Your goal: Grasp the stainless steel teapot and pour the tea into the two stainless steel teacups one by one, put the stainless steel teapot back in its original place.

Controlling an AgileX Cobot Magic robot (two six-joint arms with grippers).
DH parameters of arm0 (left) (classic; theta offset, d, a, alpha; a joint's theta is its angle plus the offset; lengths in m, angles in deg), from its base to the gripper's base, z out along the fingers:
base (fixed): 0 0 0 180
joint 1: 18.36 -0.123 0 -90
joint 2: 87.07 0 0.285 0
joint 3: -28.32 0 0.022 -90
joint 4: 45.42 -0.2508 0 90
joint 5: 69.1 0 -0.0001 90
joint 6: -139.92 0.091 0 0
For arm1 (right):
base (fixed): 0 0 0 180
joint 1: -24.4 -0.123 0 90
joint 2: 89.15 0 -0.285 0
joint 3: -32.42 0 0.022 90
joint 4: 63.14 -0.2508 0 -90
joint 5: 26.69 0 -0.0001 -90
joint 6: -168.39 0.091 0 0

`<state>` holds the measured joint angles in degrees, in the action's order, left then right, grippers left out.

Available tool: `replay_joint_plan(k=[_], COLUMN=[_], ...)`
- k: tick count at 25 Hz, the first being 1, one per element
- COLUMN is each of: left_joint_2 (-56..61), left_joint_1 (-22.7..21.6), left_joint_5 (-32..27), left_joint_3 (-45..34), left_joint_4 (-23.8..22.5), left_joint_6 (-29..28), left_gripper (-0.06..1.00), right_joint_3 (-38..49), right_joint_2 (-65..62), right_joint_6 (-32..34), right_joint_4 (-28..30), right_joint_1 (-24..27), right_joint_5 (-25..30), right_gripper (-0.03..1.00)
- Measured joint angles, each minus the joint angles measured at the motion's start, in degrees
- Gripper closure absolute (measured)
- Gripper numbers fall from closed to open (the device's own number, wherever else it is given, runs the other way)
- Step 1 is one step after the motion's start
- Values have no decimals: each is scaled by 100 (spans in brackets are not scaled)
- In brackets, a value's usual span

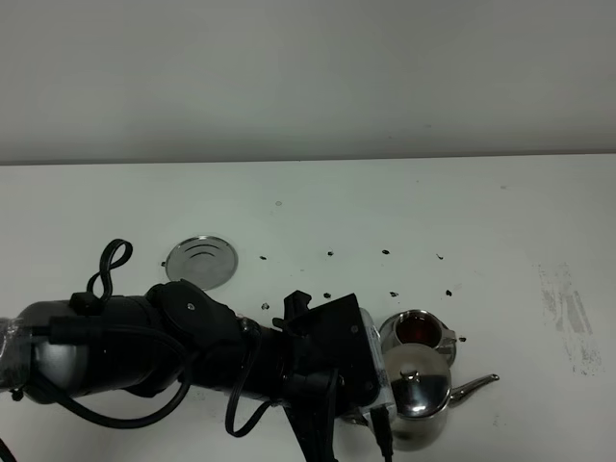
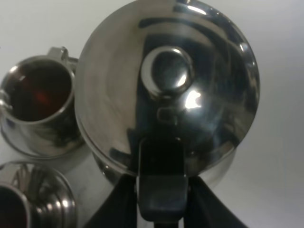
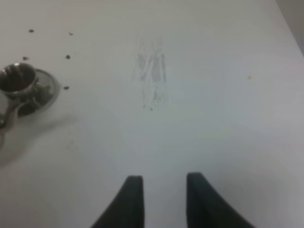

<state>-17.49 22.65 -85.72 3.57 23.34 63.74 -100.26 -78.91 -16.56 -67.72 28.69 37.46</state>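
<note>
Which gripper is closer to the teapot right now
Left. The left gripper is shut on the teapot at its handle; the right gripper hangs empty over bare table, off to the teapot's spout side.

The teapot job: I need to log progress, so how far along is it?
Done, it seems: both visible teacups hold dark tea, one beside the teapot, the other cut off by the left wrist view's edge. In hand: the left gripper grips the teapot at its handle, away from the round steel dish. Left: setting the pot back on that dish. The right gripper is idle.
</note>
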Motion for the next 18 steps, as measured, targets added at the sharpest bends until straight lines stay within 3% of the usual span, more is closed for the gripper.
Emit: replay_joint_plan(k=[11, 18], left_joint_2=[174, 808], left_joint_1=[58, -66], left_joint_5=[0, 575], left_joint_3=[75, 389], left_joint_4=[111, 64], left_joint_6=[252, 81], left_gripper=[73, 73], right_joint_3=[0, 0], right_joint_2=[0, 0], right_joint_6=[0, 0], right_joint_4=[0, 0], right_joint_1=[0, 0], right_joint_5=[0, 0], right_gripper=[74, 74])
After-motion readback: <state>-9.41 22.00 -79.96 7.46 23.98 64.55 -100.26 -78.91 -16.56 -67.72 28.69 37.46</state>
